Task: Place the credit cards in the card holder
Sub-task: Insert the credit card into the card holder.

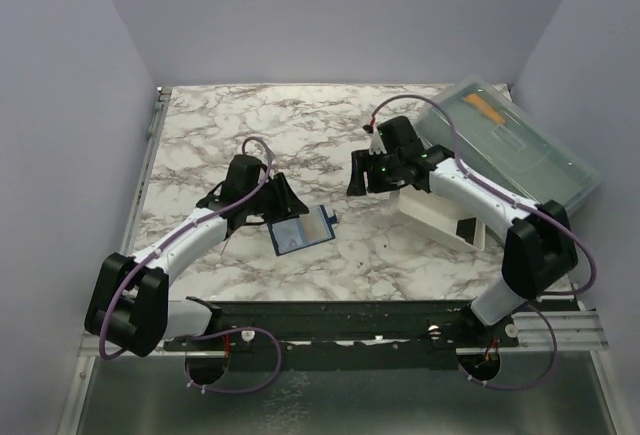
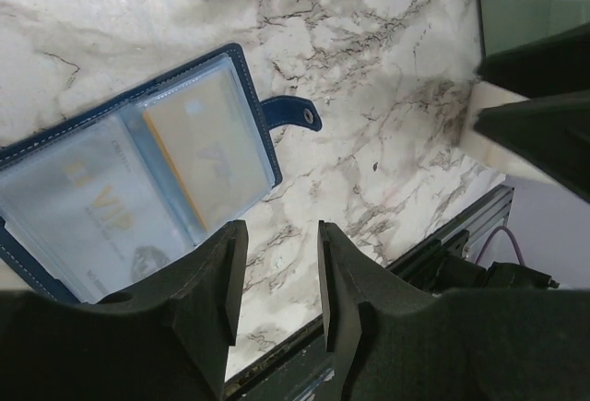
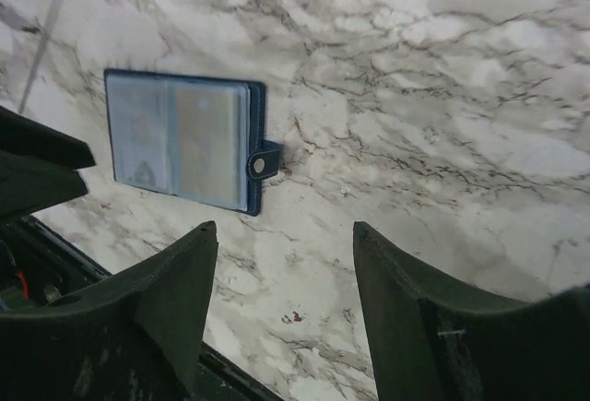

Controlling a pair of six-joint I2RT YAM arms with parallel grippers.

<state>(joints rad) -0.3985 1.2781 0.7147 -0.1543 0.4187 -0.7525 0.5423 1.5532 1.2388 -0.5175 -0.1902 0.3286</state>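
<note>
**Card holder (image 1: 302,232) lies open mid-desk, both cards in its sleeves**

- Desk (image 1: 220,125): marble-patterned top, holder near the middle, toward the near edge, flat and face-up.
- Plastic box (image 1: 520,145): grey-green, translucent, lid on, far right corner. An orange strip (image 1: 487,107) shows at its far end.
- White tray (image 1: 440,217): just beside the box on its near-left side, partly under my right arm.
- Left tool (image 2: 279,244): hangs over the holder's left edge. Fingers part-way apart with a narrow gap, bare marble showing through it. Nothing held.
- Right tool (image 3: 284,240): raised above the desk to the right of the holder and beyond it, clear of it. Fingers spread wide, only marble between them. Nothing held.
- Holder detail, left wrist view: navy cover, clear inner pockets side by side.
- Pale bluish-grey card (image 2: 83,207): in the pocket away from the strap, gold "VIP" lettering readable through the plastic.
- Golden-tan card (image 2: 207,157): in the pocket next to the strap.
- Snap strap (image 2: 297,115): sticks out flat onto the marble, unfastened, pale dot at its tip.
</note>
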